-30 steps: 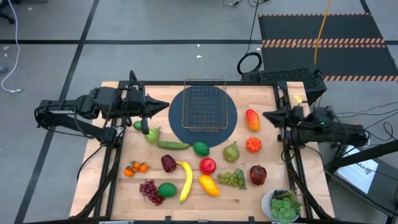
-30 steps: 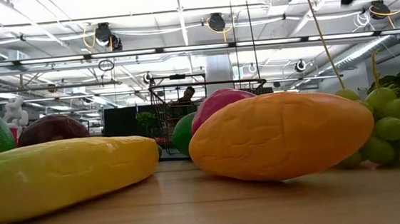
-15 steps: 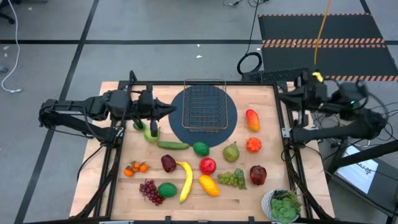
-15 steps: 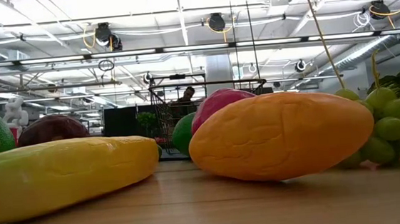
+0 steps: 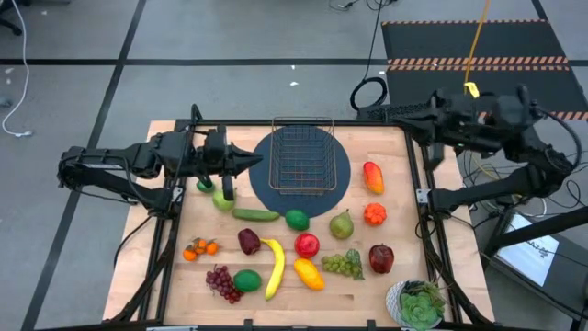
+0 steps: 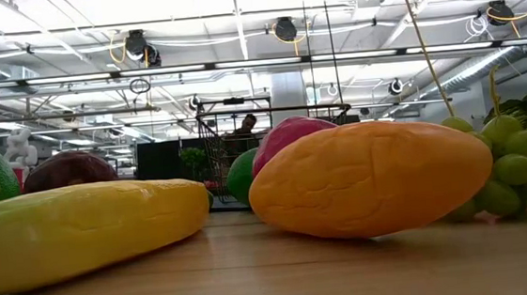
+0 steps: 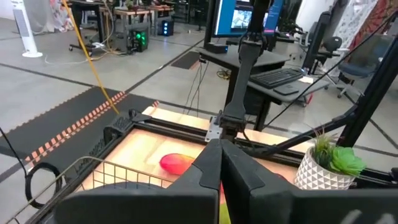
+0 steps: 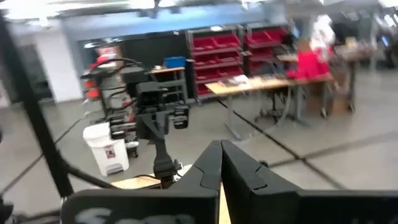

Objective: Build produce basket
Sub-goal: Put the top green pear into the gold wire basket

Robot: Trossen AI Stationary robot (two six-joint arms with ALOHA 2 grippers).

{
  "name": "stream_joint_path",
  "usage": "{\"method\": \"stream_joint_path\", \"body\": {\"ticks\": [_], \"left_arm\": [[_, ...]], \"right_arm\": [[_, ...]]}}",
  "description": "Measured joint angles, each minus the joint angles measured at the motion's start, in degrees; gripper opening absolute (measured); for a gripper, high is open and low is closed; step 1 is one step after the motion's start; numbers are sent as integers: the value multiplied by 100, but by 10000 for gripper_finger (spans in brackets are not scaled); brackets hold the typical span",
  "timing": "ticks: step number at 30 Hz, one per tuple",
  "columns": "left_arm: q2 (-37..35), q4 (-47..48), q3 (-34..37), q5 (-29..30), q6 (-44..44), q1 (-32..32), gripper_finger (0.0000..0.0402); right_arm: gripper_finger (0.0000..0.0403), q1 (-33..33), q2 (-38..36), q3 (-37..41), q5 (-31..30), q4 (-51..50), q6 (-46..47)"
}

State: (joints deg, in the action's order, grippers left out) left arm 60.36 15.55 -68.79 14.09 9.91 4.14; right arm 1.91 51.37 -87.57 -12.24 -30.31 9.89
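The wire basket [image 5: 301, 154] stands on a round dark-blue mat [image 5: 276, 191] at the table's far middle, with nothing in it. The produce lies loose on the table in front of it: a green pear [image 5: 224, 199], a cucumber [image 5: 255, 215], a banana [image 5: 274, 267], a yellow mango [image 5: 309, 274], green grapes [image 5: 342, 265], red apples [image 5: 307, 245] and a red-yellow mango [image 5: 373, 176]. My left gripper [image 5: 260, 162] is shut, level, with its tip at the mat's left edge, pointing at the basket. My right gripper [image 5: 406, 117] is shut and raised high above the table's far right corner, holding nothing.
A potted green plant [image 5: 421, 303] stands at the near right corner. In the low view the banana [image 6: 72, 228], yellow mango [image 6: 370, 179] and green grapes [image 6: 520, 170] fill the foreground. Bare wood lies left of the small oranges [image 5: 199, 247].
My right gripper has risen from well above the table's right edge to high above its far right corner, tipping up to about level, still shut. My left gripper has crept a little toward the basket. No produce has moved.
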Motion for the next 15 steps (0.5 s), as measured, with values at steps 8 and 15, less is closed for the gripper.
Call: {"method": "stream_joint_path", "body": {"ticks": [8, 15], "left_arm": [[-4, 280, 0, -3, 798, 2, 23], [-4, 654, 0, -4, 950, 0, 24]], "right_arm": [[0, -2, 204, 0, 3, 4, 1081], [0, 0, 262, 0, -128, 5, 1718]]}}
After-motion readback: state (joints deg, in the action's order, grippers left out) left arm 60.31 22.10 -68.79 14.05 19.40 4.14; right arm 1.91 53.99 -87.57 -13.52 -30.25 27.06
